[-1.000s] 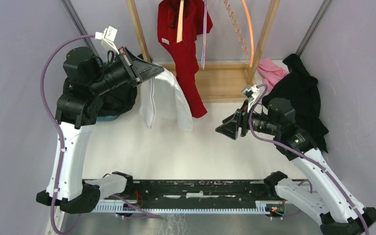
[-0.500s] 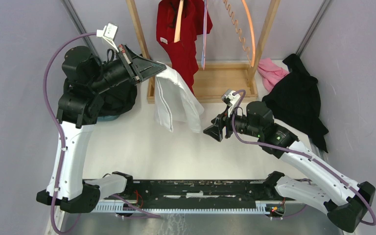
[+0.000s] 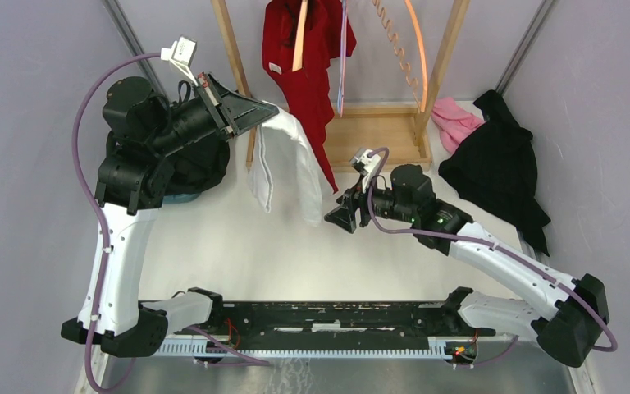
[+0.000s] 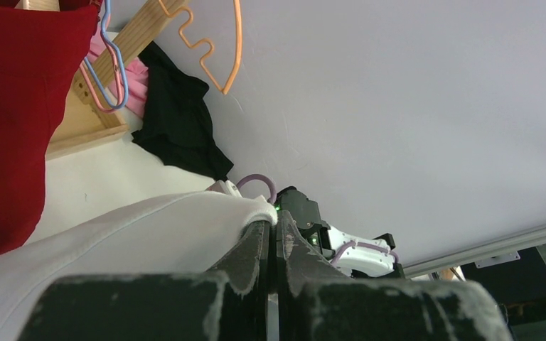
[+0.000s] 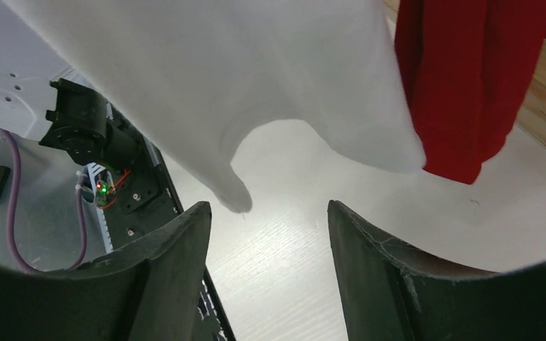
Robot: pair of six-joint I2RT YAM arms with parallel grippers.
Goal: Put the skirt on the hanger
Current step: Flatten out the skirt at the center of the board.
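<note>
My left gripper (image 3: 269,114) is shut on the top edge of a white skirt (image 3: 287,164) and holds it up in the air, left of the wooden rack. In the left wrist view the white cloth (image 4: 128,241) is pinched between the closed jaws of that gripper (image 4: 271,229). My right gripper (image 3: 336,218) is open and empty, just right of the skirt's hanging lower edge. In the right wrist view the skirt (image 5: 242,78) hangs just ahead of the open gripper (image 5: 269,213). An orange hanger (image 3: 414,49) and a blue-pink hanger (image 3: 343,57) hang on the rack.
A wooden rack (image 3: 377,135) stands at the back with a red garment (image 3: 303,74) hanging on it. A black garment (image 3: 496,168) and a pink cloth (image 3: 457,121) lie at the right. A dark cloth (image 3: 205,168) lies under the left arm.
My right arm has swung left and forward, from beside the black garment to just beside the skirt's lower edge. The skirt has swayed in the left gripper's hold.
</note>
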